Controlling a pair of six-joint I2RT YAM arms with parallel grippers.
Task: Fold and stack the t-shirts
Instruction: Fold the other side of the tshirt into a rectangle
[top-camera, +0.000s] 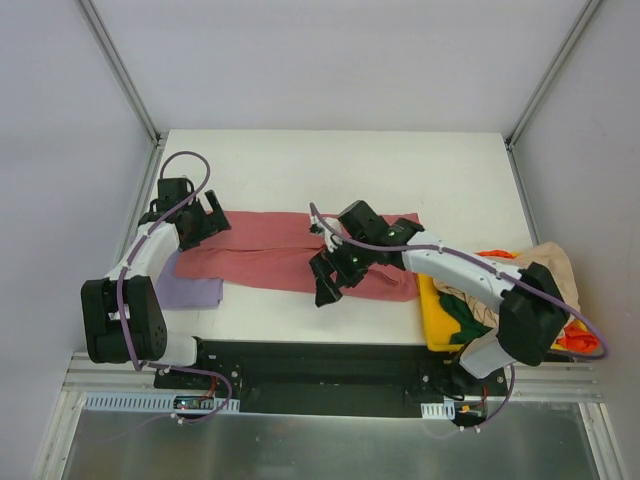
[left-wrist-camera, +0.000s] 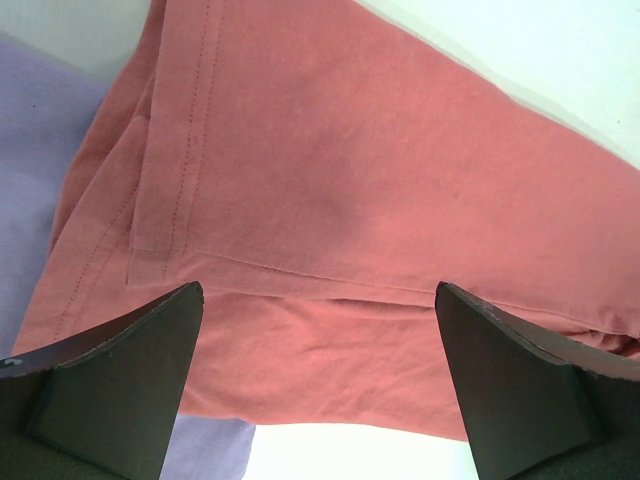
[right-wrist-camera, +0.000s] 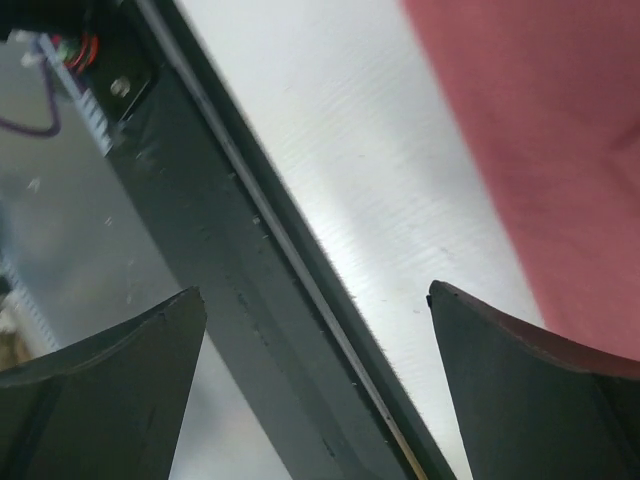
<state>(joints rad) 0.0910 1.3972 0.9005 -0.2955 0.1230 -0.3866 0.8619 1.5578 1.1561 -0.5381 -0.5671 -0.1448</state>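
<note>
The dusty pink-red t-shirt (top-camera: 275, 250) lies folded into a long band across the middle of the table. A lavender t-shirt (top-camera: 190, 291) lies folded at the left, partly under it. My left gripper (top-camera: 208, 222) is open and empty over the band's left end; the left wrist view shows the pink-red cloth (left-wrist-camera: 380, 200) with its hem seams and the lavender tee (left-wrist-camera: 30, 150) beside it. My right gripper (top-camera: 328, 288) is open and empty over the near part of the band. The pink-red cloth (right-wrist-camera: 560, 150) fills the upper right of the right wrist view.
A yellow bin (top-camera: 437, 318) at the near right holds beige, green and orange-red tees (top-camera: 510, 285). The black mounting rail (top-camera: 320, 362) runs along the table's front edge and shows in the right wrist view (right-wrist-camera: 240, 300). Frame posts stand at the back corners.
</note>
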